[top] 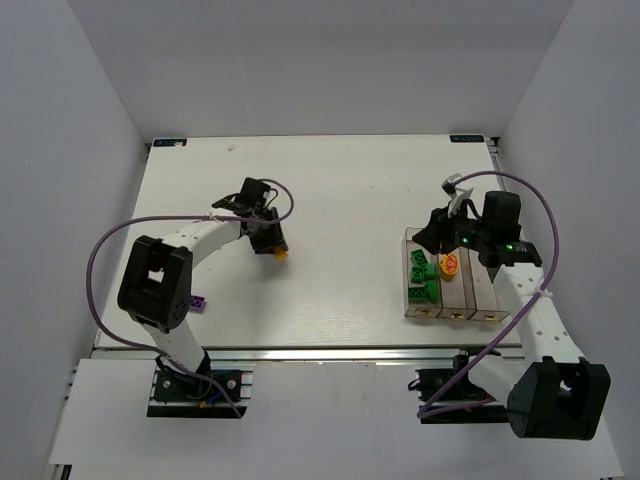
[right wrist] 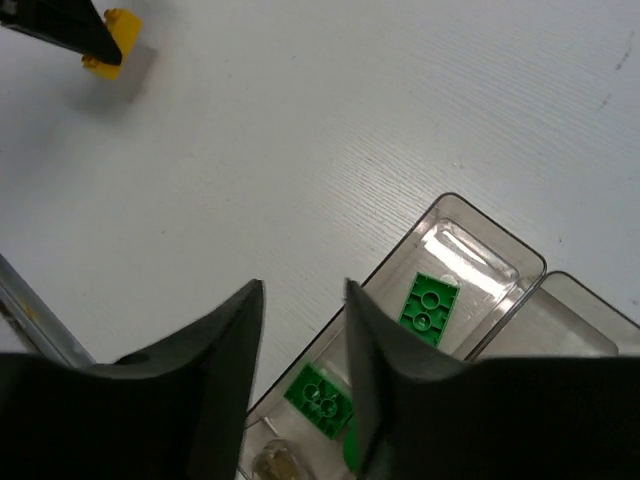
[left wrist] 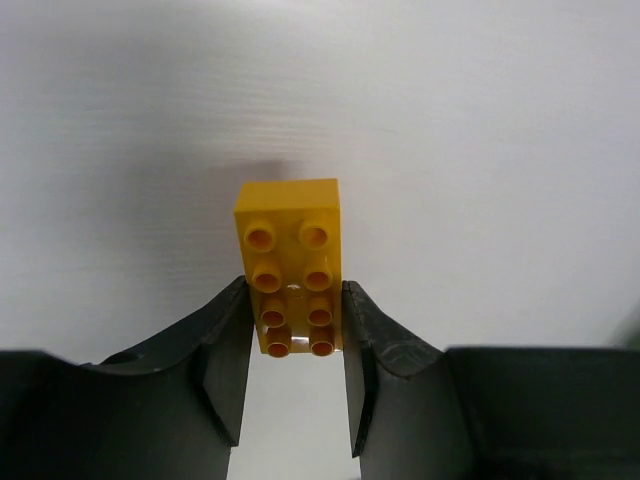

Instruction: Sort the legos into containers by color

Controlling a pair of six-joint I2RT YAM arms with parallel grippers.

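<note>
My left gripper (top: 270, 240) is shut on a yellow brick (top: 281, 252) left of the table's middle; in the left wrist view the jaws (left wrist: 294, 300) press both long sides of the yellow brick (left wrist: 290, 262), at or just above the table. It also shows in the right wrist view (right wrist: 117, 42). My right gripper (top: 438, 232) is open and empty above the far end of the clear bins (top: 411, 300). The left bin holds green bricks (top: 421, 276), (right wrist: 430, 308), (right wrist: 320, 398). The middle bin holds a rounded orange piece (top: 450, 265). One purple brick (top: 199, 300) lies beside the left arm's base.
The right bin (top: 488, 300) stands under the right arm, its contents hidden. Purple cables loop from both arms. The right gripper's fingers (right wrist: 235, 340) hang over the left bin's outer wall (right wrist: 400, 250). White walls enclose the table.
</note>
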